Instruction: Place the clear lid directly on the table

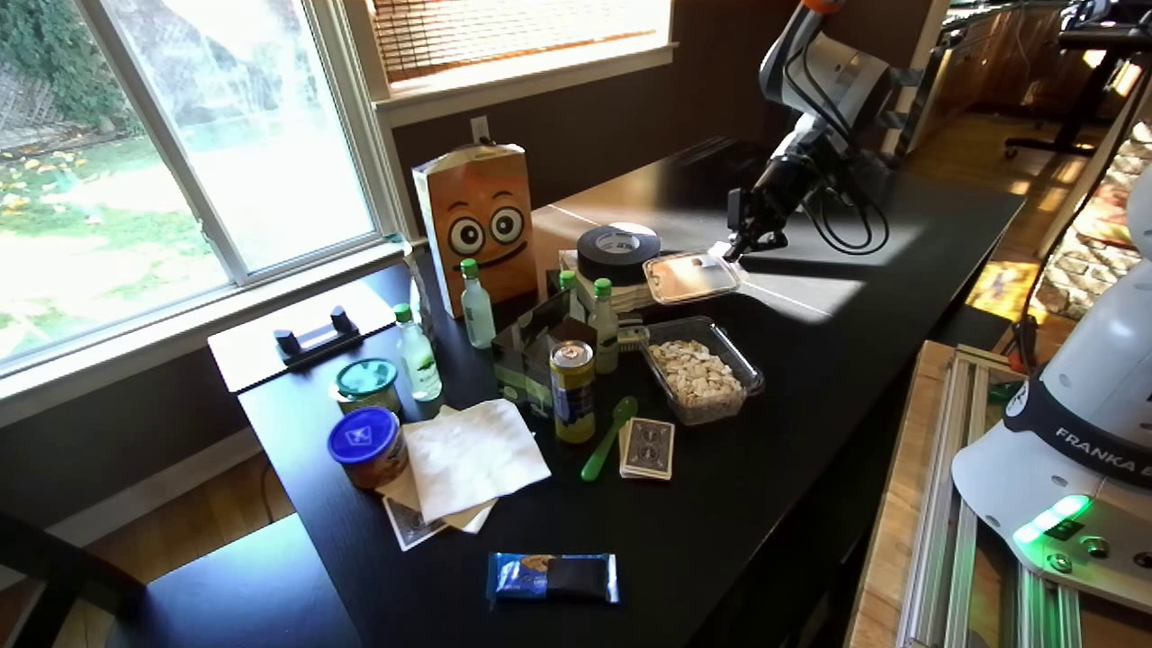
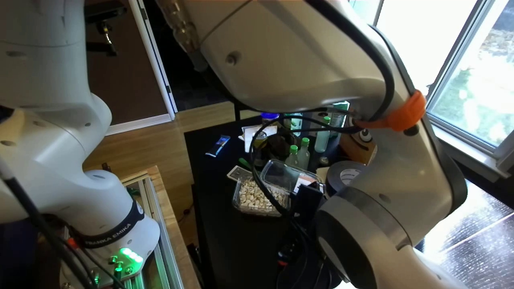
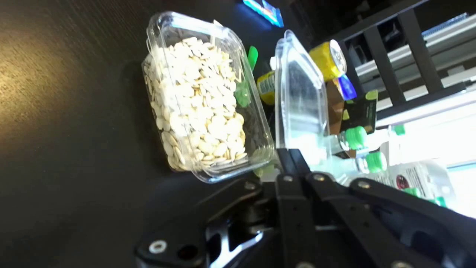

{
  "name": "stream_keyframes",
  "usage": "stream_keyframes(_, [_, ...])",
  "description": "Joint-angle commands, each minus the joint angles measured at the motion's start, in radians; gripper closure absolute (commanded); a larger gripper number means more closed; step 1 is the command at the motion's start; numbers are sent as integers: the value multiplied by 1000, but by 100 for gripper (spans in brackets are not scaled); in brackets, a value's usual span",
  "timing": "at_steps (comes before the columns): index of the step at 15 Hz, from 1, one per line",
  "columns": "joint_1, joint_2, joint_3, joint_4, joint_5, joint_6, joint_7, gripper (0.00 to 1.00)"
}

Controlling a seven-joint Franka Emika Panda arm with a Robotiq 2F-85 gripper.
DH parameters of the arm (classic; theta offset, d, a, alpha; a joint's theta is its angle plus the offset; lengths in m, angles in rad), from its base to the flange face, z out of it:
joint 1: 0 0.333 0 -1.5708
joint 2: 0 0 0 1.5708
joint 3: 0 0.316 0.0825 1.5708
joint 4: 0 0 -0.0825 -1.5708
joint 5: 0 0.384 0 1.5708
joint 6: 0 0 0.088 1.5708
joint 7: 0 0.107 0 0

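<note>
Though aslant, claw [image 3: 291, 153] tight on lid [image 1: 690, 277]

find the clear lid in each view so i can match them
In an exterior view: clear lid, just up-right of centre, seeds lower in frame.
In an exterior view: clear lid, just down-right of centre, seeds lower left in frame.
Wrist view: clear lid, up-right of centre, seeds to its left.
Shared landmark: seeds.

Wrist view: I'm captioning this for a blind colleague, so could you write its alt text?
The gripper pinches a clear lid by its edge, just right of a clear tray of pale seeds on a dark table. Beyond are a yellow can, green-capped bottles and a blue packet.
</note>
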Motion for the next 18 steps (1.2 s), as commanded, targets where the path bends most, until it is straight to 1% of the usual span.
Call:
stream_keyframes(1, [7, -1, -16, -9, 122, 93, 56, 100])
stream_keyframes(5, [22, -29, -28, -32, 183, 246, 44, 100])
stream_keyframes(7, [33, -36, -31, -42, 187, 323, 40, 100])
stream_keyframes(11, [59, -34, -31, -62, 186, 538, 50, 100])
stream_keyframes(18, [144, -25, -1, -140, 132, 992, 71, 100])
